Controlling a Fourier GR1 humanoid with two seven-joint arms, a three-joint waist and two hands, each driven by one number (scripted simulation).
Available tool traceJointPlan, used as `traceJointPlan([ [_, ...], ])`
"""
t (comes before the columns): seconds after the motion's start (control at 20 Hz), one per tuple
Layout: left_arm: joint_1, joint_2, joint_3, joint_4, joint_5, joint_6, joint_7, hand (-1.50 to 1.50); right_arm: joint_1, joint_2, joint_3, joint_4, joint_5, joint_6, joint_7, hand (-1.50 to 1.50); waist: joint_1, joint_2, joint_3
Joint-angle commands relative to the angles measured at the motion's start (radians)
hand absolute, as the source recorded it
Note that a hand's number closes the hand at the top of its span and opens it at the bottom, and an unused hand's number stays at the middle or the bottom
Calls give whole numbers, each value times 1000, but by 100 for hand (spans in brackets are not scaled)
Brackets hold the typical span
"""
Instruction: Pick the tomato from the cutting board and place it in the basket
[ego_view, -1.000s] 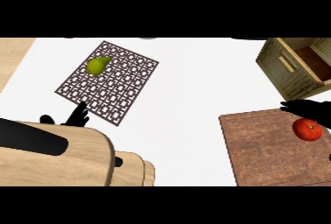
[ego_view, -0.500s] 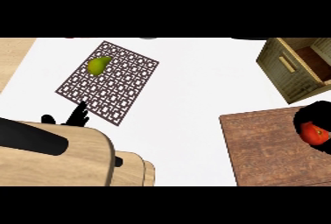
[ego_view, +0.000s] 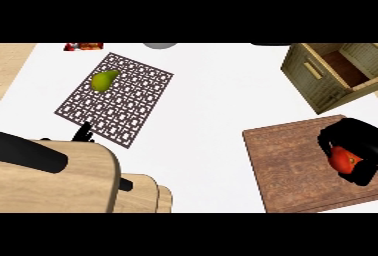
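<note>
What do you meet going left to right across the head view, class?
Left hand → pear on the mat → cutting board → right hand curled round the tomato.

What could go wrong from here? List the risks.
1. The right hand curls round the tomato at the cutting board's far right edge; if the tomato slips, it may roll off out of view.
2. The basket sits tilted in the view with tall walls; a low carry might knock its near wall.
</note>
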Motion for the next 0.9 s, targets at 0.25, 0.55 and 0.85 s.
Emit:
traceJointPlan([
  [0.25, 134, 0, 15, 34, 12, 6, 46, 0, 145, 60, -116, -445, -150, 84, 283, 150, -20, 9, -17],
  [0.55, 138, 0, 5, 29, 4, -2, 44, 0, 149, 304, -323, -517, -588, 139, 357, 150, -37, 7, -16],
  [0.85, 134, 1, 14, 22, 18, -16, 46, 0, 52, 255, -551, -710, -829, 185, 652, 150, -16, 10, -18],
])
